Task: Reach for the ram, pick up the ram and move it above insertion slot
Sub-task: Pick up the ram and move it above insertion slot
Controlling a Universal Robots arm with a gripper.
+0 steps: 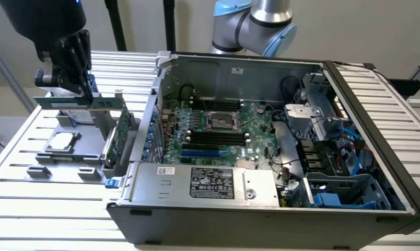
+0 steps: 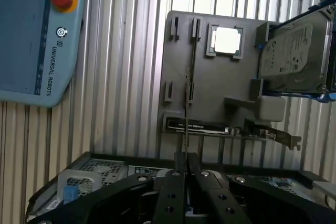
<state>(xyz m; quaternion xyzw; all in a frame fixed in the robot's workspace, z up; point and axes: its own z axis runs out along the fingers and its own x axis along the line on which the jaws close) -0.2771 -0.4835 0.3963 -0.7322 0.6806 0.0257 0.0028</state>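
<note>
We see a slatted metal worktop (image 1: 28, 209) under a pale wall, carrying an open computer case (image 1: 266, 209) and, toward the exterior view's left, a grey parts holder (image 1: 70, 157). Inside the case lies the green motherboard (image 1: 217, 125) with its row of black memory slots (image 1: 213, 137) and a blue slot just in front of them. A power supply box (image 1: 203, 183) with a white label sits at the case's near edge.

The dark claw (image 1: 69, 78) hangs above the grey holder, at the exterior view's upper left. Its fingers are pressed together on the ram (image 1: 78, 101), a long thin green stick held level and lifted clear of the holder. In the wrist view the ram (image 2: 186, 114) appears edge-on as a thin dark line running out from between the closed fingers (image 2: 176, 182).

In the holder, a taller green expansion card (image 1: 119, 133) stands upright next to the case wall. A square processor (image 1: 62, 141) rests flat on the holder, and in the wrist view a silver hard drive (image 2: 289, 51) with blue rails leans at the holder's far end. A blue teach pendant (image 2: 31, 35) with a red button lies on the worktop, well apart from the holder.
</note>
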